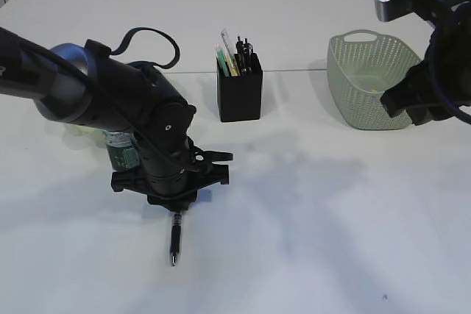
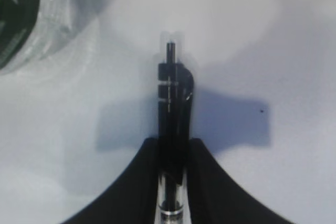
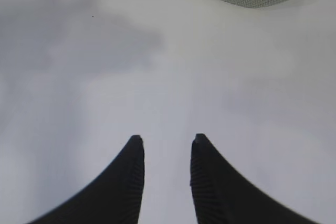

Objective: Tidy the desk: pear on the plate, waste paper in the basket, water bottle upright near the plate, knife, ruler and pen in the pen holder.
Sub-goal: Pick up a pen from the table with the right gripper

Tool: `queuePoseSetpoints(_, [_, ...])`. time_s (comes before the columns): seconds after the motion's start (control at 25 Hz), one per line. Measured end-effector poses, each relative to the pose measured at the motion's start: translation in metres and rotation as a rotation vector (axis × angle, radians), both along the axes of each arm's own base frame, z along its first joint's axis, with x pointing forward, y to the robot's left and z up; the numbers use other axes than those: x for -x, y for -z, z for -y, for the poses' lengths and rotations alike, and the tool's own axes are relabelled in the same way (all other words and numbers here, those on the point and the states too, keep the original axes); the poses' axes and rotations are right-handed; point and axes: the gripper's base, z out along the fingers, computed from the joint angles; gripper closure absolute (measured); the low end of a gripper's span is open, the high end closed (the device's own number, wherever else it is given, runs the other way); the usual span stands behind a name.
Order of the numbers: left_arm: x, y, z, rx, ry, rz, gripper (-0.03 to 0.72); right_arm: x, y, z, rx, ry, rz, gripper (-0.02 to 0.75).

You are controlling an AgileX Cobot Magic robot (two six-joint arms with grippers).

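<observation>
The left end effector (image 2: 173,156) is low over the white tabletop (image 1: 309,240), its jaws pressed against both sides of a black pen (image 2: 172,98) that lies flat and sticks out past the fingertips; the water bottle (image 1: 121,154) stands just behind that arm. The right end effector (image 3: 165,148) hangs above bare tabletop with its jaws apart and nothing between them, close to the sage-green basket (image 1: 368,71). Between the arms stands the black pen holder (image 1: 240,97), already holding several pens and a ruler (image 1: 225,43).
</observation>
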Motion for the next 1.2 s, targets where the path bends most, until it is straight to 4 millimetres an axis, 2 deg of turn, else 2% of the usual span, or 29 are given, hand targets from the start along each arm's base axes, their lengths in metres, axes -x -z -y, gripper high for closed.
queuePoseSetpoints(0.8, [-0.005, 0.000, -0.001, -0.038, 0.064, 0.052, 0.611, 0.000, 0.000, 0.000, 0.001, 0.000, 0.001, 0.508])
queuePoseSetpoints(1.2, [-0.016, -0.045, 0.011, 0.113, 0.185, 0.287, 0.615, -0.001, -0.001, 0.001, 0.020, -0.004, 0.008, 0.508])
